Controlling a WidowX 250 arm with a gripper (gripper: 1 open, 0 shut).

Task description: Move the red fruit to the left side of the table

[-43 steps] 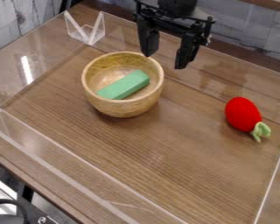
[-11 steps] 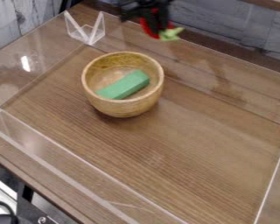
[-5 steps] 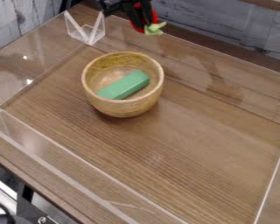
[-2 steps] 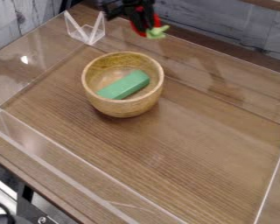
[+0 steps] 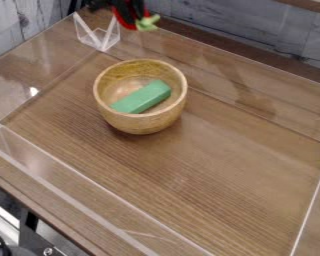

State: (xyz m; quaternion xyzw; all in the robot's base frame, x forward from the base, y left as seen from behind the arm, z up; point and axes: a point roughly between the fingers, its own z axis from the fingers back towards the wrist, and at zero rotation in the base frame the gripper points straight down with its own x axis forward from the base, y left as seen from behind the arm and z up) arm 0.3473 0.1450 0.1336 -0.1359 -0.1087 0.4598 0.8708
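Observation:
My gripper hangs at the top edge of the camera view, above the far left part of the table, blurred and mostly cut off by the frame. It is shut on the red fruit, whose pale green stem sticks out to the right. The fruit is in the air, beyond and above the wooden bowl.
A wooden bowl with a green block in it stands left of the middle. Low clear acrylic walls border the tabletop, and a clear folded stand sits at the far left corner, just left of the gripper.
The gripper with the red fruit has shifted left along the far edge, from above the bowl's right side to near the clear stand. Bowl and block have not moved.

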